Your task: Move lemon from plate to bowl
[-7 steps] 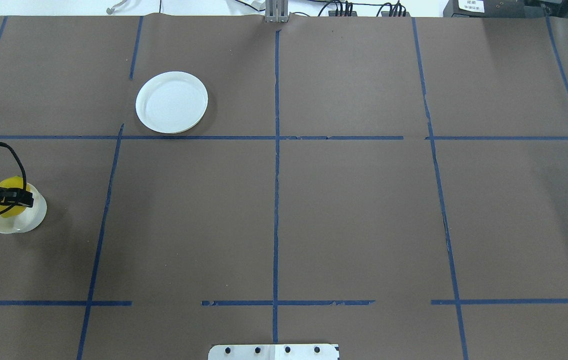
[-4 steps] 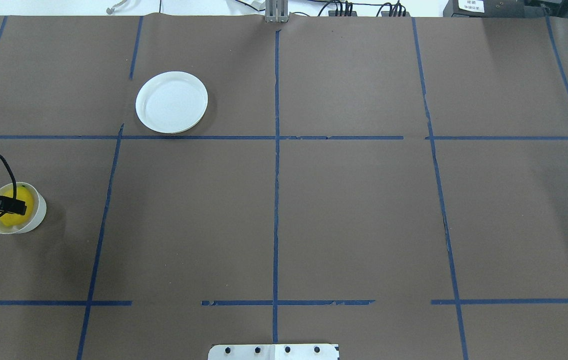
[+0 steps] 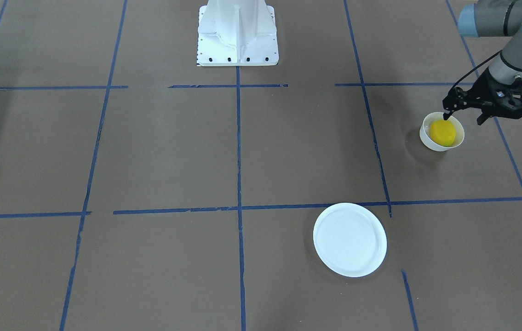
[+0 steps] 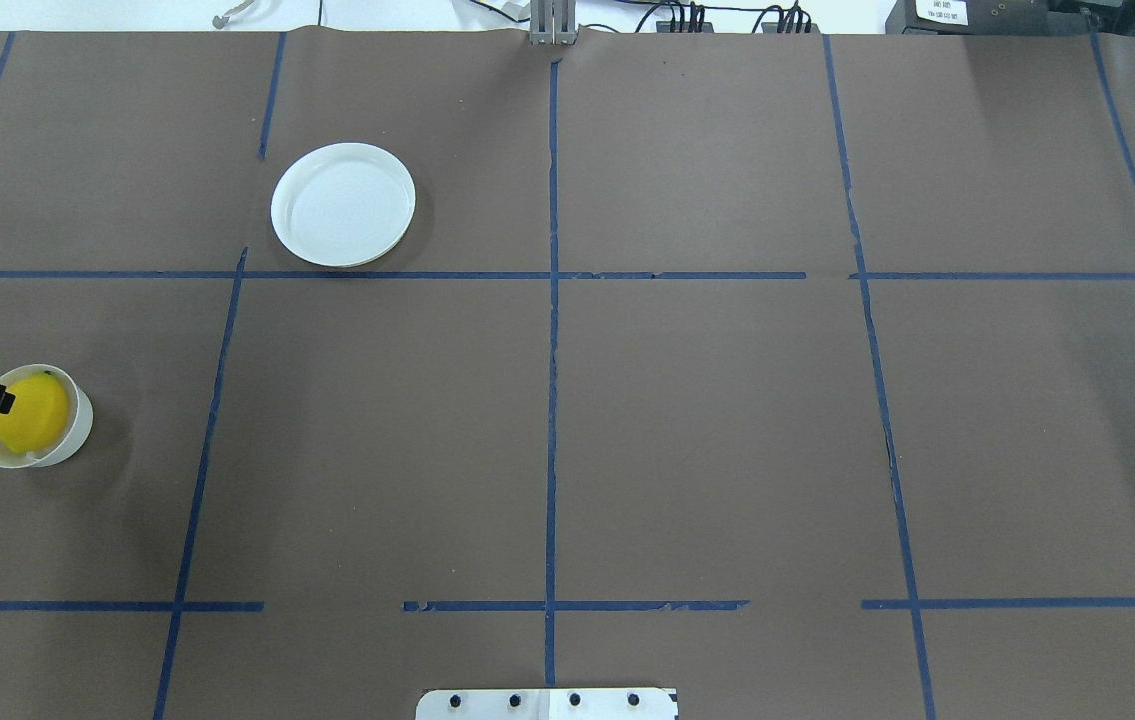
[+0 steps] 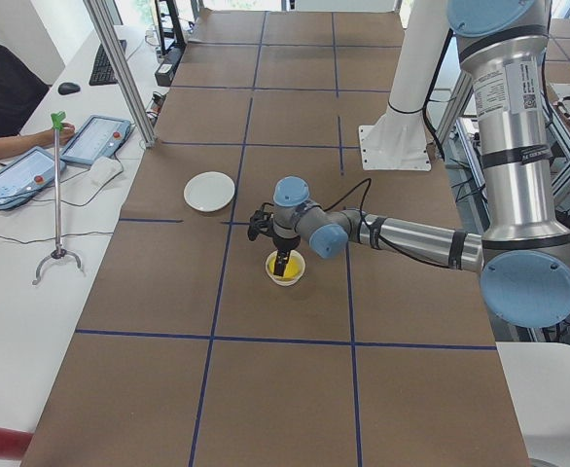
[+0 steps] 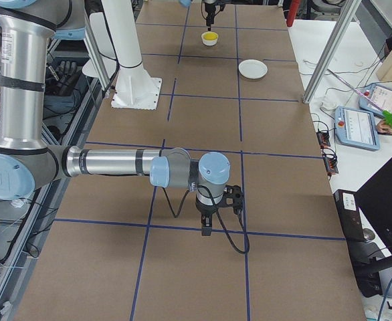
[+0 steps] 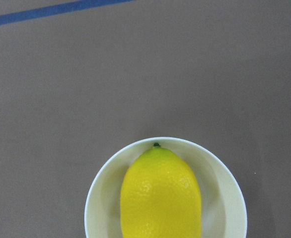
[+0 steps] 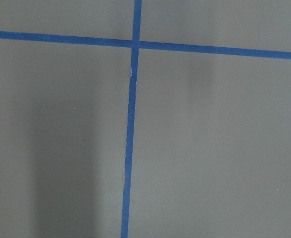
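Lemon (image 3: 442, 132) lies inside bowl (image 3: 427, 141), pointed tip up in the left wrist view, nothing gripping it. Left gripper (image 3: 464, 118) hovers just above the bowl with fingers (image 3: 447, 115) spread apart, one over the rim, the other outside past the bowl. Plate (image 3: 349, 239) sits well apart. Right gripper (image 6: 206, 231) is far off over the table, finger state can't be told.

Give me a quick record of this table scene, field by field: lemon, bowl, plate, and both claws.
lemon: lying in the bowl
bowl: upright, on the robot's left side
plate: empty, apart from the bowl
left claw: open over the bowl, not gripping the lemon
right claw: far from both dishes, pointing down at the table; opening unclear
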Robot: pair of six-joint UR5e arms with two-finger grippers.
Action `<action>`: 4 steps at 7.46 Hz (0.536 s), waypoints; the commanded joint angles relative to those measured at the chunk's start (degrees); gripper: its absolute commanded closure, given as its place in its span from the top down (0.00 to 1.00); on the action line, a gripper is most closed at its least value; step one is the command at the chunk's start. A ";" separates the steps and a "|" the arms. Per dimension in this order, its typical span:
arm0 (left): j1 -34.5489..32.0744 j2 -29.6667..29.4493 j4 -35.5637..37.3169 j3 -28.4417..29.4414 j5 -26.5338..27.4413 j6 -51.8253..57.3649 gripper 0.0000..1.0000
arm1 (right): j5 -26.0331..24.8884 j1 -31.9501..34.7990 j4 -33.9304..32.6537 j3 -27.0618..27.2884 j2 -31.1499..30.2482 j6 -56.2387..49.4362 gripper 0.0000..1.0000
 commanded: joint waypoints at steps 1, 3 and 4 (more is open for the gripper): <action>-11.52 -3.00 10.37 -0.04 -5.15 14.69 1.00 | 0.00 0.00 0.00 0.00 0.00 0.00 1.00; -22.43 -5.64 19.43 1.18 -7.73 26.55 1.00 | 0.00 0.00 0.00 0.00 0.00 0.00 1.00; -25.96 -5.48 23.30 1.97 -9.56 27.83 1.00 | 0.00 0.00 0.00 0.00 0.00 0.00 1.00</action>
